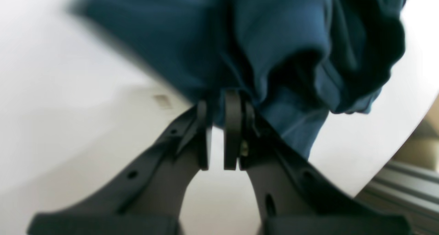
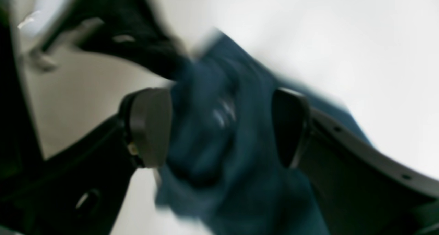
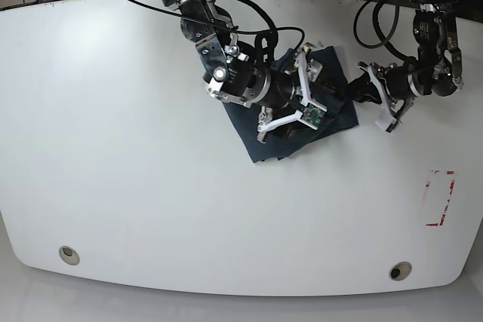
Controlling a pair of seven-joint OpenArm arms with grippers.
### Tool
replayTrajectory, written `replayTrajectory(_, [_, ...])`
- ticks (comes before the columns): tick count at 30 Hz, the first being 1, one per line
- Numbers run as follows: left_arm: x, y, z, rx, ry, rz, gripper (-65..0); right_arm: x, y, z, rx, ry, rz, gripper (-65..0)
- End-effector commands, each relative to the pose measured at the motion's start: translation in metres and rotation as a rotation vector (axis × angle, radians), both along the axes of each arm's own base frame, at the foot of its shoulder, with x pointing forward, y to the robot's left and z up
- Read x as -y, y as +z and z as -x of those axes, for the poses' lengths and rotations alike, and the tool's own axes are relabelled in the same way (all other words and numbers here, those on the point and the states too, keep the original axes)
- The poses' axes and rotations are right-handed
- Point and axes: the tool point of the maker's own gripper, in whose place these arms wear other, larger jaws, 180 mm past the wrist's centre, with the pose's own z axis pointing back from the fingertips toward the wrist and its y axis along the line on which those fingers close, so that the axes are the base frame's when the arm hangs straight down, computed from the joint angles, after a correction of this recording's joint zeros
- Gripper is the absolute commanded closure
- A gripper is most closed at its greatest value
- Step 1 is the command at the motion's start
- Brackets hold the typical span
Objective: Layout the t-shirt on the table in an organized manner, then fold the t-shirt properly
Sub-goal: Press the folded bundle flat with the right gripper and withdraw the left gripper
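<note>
The dark navy t-shirt (image 3: 264,141) lies bunched in a small heap on the white table (image 3: 113,148), right of centre toward the back. My right gripper (image 3: 311,90) hovers over the heap. In the right wrist view it (image 2: 219,128) is open, its pads (image 2: 151,125) wide apart with blurred cloth (image 2: 219,159) between them. My left gripper (image 3: 356,92) is at the heap's right edge. The left wrist view shows it (image 1: 217,125) slightly open and empty above the t-shirt (image 1: 274,49), which bulges in folds beyond the fingertips.
A red-outlined rectangle (image 3: 440,197) is marked near the table's right edge. Two grommet holes (image 3: 69,254) (image 3: 400,270) sit near the front edge. Black cables (image 3: 279,32) run from the arm bases across the back of the table.
</note>
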Motion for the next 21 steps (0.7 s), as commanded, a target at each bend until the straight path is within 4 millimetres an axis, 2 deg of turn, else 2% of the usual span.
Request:
replayTrajectory(1, [-0.012, 0.021, -0.012, 0.054, 0.009, 0.008, -8.3, -0.006, 0.005, -0.015, 0.03, -0.005, -0.031, -43.9])
replayTrajectory(6, [-0.038, 0.035, -0.016, 0.073, 0.082, 0.011, -16.7, -0.013, 0.002, -0.023, 0.008, 0.006, -0.054, -43.9])
replayTrajectory(11, [-0.094, 0.059, -0.019, 0.126, 0.191, -0.07, -18.9, -0.024, -0.001, -0.028, -0.007, 0.015, -0.067, -44.1])
replayTrajectory(12, [-0.097, 0.06, -0.019, 0.127, 0.198, -0.075, -18.9, -0.025, -0.001, -0.029, -0.005, 0.015, -0.069, -44.1])
replayTrajectory(14, [-0.12, 0.066, -0.013, 0.128, 0.228, -0.116, -18.9, -0.026, -0.003, -0.034, -0.004, 0.018, -0.061, -44.5])
replayTrajectory(16, [-0.136, 0.072, -0.01, 0.134, 0.252, -0.143, -18.9, -0.03, -0.006, -0.033, -0.008, 0.037, -0.052, -47.2])
replayTrajectory(21, [-0.158, 0.079, -0.003, 0.137, 0.287, -0.183, -18.9, -0.038, -0.008, -0.035, -0.008, 0.041, -0.036, -56.1])
